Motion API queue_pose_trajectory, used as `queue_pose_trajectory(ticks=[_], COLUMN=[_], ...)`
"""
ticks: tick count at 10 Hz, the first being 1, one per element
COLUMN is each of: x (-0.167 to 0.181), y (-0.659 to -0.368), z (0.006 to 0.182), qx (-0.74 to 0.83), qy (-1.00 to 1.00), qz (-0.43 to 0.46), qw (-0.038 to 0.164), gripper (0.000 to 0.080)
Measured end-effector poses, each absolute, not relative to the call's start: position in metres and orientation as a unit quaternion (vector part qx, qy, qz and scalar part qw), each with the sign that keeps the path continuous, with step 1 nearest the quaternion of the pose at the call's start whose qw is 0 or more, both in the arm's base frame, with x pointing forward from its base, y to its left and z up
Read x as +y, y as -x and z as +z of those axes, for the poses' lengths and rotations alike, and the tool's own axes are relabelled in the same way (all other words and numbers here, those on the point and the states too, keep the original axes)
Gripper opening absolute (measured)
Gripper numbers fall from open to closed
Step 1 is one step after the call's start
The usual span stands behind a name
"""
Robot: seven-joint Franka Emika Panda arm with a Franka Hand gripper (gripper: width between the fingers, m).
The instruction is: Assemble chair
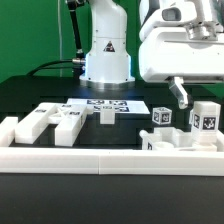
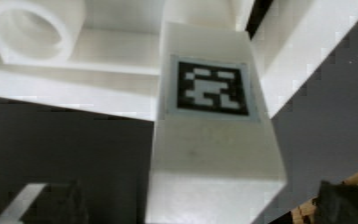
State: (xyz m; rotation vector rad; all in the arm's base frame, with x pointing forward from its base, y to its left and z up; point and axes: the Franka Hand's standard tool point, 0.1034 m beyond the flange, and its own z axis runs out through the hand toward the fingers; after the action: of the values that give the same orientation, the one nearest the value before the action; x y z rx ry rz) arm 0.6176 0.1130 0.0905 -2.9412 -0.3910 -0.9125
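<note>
- On the black table (image 1: 25, 98), toward the exterior view's right, I see a tight cluster of chair pieces (image 1: 185, 130). They are chunky white blocks standing close together, and several show a black-and-white square tag.
- Toward the exterior view's left, loose chair parts (image 1: 45, 123) lie flat on the table, well apart from that cluster.
- One small block (image 1: 106, 114) sits just in front of the marker board (image 1: 110, 103).
- From the exterior view, the arm's white head hangs over the right-hand cluster. One finger (image 1: 181, 95) points down above the gap between two upright blocks.
- Through the wrist view, a long white bar (image 2: 215, 160) fills the middle of my picture, with a tag (image 2: 211, 86) on its face. Behind it is a white piece (image 2: 87, 75) with a round hole in it.
- My claw (image 2: 186, 200) is spread. Its fingers (image 2: 28, 203) show as dim shapes on either side of the bar, each standing apart from it.
- I cannot tell which block of the cluster that bar is.
- Along the near edge of the table runs the low white border rail (image 1: 90, 158).
- Behind the marker board stands the robot base (image 1: 105, 55).
</note>
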Motion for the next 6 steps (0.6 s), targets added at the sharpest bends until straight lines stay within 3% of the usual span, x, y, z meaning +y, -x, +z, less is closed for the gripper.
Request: queue_pose_trajectory(ticks=[3, 6], x=[0.11, 0.11], y=[-0.619, -0.616], z=[0.104, 0.097], qx=[-0.133, -0.134], qy=[0.947, 0.952], qz=[-0.291, -0.274], qw=[0.015, 0.016], gripper=[0.0649, 0.0649])
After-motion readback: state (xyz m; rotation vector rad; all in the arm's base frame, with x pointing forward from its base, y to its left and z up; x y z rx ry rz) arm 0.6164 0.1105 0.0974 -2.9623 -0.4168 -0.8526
